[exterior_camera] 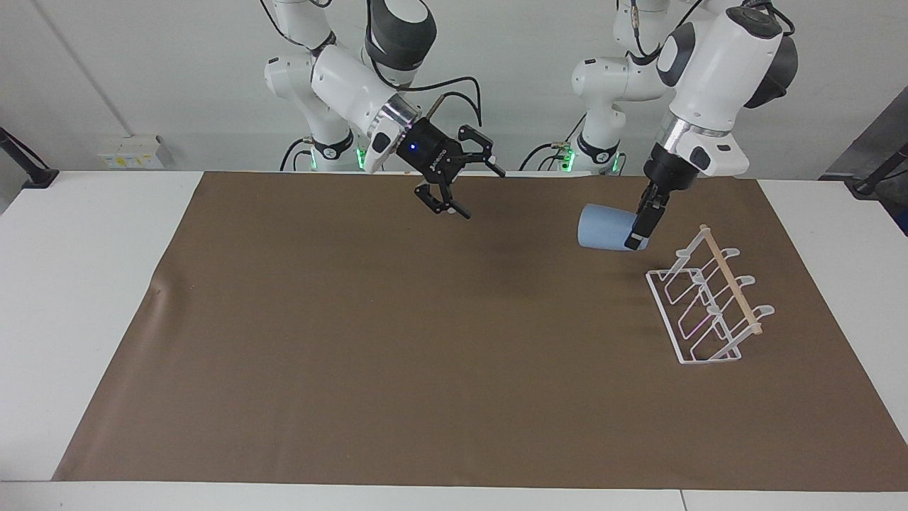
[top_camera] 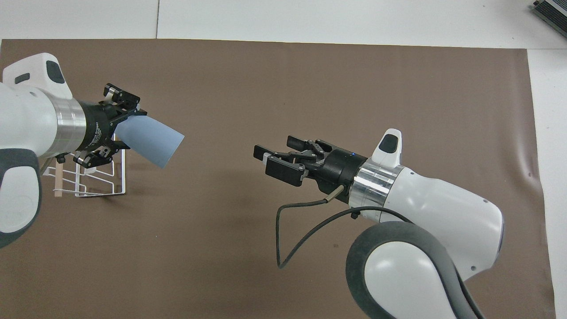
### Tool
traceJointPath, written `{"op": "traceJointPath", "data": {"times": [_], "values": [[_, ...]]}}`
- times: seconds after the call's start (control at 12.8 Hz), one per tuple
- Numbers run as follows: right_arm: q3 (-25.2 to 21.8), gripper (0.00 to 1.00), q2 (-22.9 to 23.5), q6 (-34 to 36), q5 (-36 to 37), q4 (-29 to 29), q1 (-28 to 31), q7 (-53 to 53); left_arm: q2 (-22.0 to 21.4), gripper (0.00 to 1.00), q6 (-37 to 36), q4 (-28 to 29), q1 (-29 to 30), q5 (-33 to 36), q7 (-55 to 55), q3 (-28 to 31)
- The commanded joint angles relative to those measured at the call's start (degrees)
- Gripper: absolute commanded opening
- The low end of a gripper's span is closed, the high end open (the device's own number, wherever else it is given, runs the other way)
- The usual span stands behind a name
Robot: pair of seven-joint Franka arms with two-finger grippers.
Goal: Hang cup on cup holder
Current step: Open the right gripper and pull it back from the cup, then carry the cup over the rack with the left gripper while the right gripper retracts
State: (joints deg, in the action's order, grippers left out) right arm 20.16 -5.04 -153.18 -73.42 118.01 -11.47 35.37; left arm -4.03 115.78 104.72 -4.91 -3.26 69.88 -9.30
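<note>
My left gripper (exterior_camera: 636, 238) is shut on the base end of the light-blue cup (exterior_camera: 601, 227) and holds it on its side in the air, mouth toward the right arm's end. The cup is over the mat, just beside the white wire cup holder (exterior_camera: 731, 280) and apart from it. In the overhead view the left gripper (top_camera: 117, 133) and the cup (top_camera: 150, 141) cover part of the cup holder (top_camera: 99, 193). My right gripper (exterior_camera: 482, 191) is open and empty above the mat's middle; it also shows in the overhead view (top_camera: 266, 159).
A brown mat (exterior_camera: 355, 319) covers most of the white table (exterior_camera: 85, 284). The cup holder stands on it toward the left arm's end, with no cups on it. The right arm's black cable (top_camera: 283, 230) loops under its wrist.
</note>
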Motion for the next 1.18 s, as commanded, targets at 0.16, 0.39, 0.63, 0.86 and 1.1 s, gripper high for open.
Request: {"op": "traceJointPath", "data": {"times": [0.16,0.39,0.63,0.86,1.1], "values": [[-4.3,1.00,4.1,8.1,22.1,-6.6,0.9,0.1,2.8,0.00,5.1,-3.4,3.1,15.4,-2.3,-0.2],[-8.6,1.00,6.6,20.5,34.9,-13.8,1.2,-0.5,2.9,0.00,8.4,-2.3,5.9,24.9,-8.5,-0.2],[-11.7,1.00,7.1,31.1,40.4,-17.3,1.3,-0.5,3.6,0.00,14.6,-0.1,7.3,31.5,-7.9,-0.2],[-14.1,1.00,7.0,39.9,47.1,-19.5,1.4,-0.6,5.4,0.00,20.7,2.3,8.2,37.3,-3.6,0.0],[-17.3,1.00,6.8,52.2,51.8,-22.3,1.4,-8.6,7.5,0.00,23.9,3.2,8.9,45.0,1.4,0.0]]}}
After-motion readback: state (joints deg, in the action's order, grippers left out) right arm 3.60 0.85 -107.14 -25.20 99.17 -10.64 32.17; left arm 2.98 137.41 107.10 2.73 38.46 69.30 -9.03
